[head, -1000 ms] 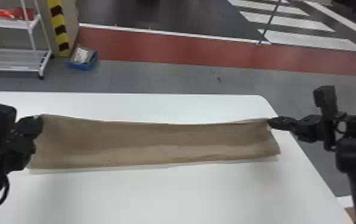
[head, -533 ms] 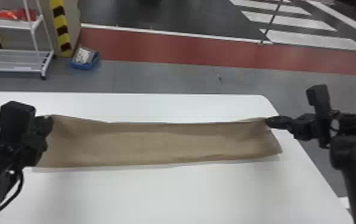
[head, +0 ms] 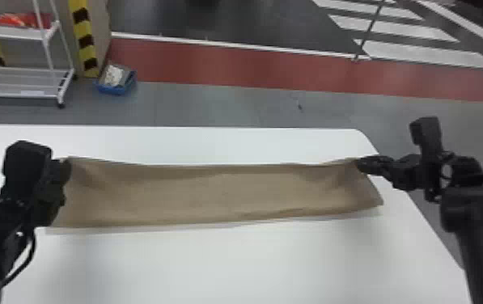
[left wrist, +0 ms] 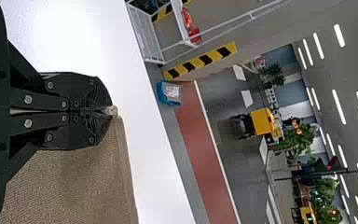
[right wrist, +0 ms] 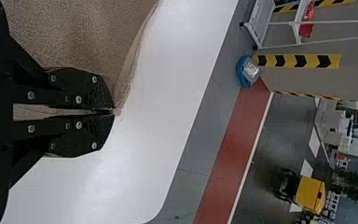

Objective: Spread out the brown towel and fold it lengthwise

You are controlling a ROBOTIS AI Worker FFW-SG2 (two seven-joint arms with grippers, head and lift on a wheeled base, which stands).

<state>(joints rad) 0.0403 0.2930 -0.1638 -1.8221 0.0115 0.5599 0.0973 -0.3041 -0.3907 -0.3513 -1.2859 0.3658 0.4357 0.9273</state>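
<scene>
The brown towel [head: 212, 194] is stretched as a long strip across the table, its far edge drawn nearly straight between both grippers. At its far left corner is my left gripper [head: 66, 165]; my right gripper [head: 359, 165] holds the far right corner. In the left wrist view, my left gripper [left wrist: 112, 111] is shut on the towel [left wrist: 74, 186], a small bit of cloth poking out at the tips. My right gripper [right wrist: 113, 112] in the right wrist view is shut on the corner of the towel [right wrist: 84, 37].
The white table [head: 228, 267] extends in front of and behind the towel, its right edge running below the right arm. On the floor beyond stand a white shelf cart [head: 26, 81] and a blue bin [head: 117, 83], at the back left.
My left arm has swung further into view, its gripper shifting slightly right with the towel's corner. The right arm has moved a little left, its gripper staying at its corner.
</scene>
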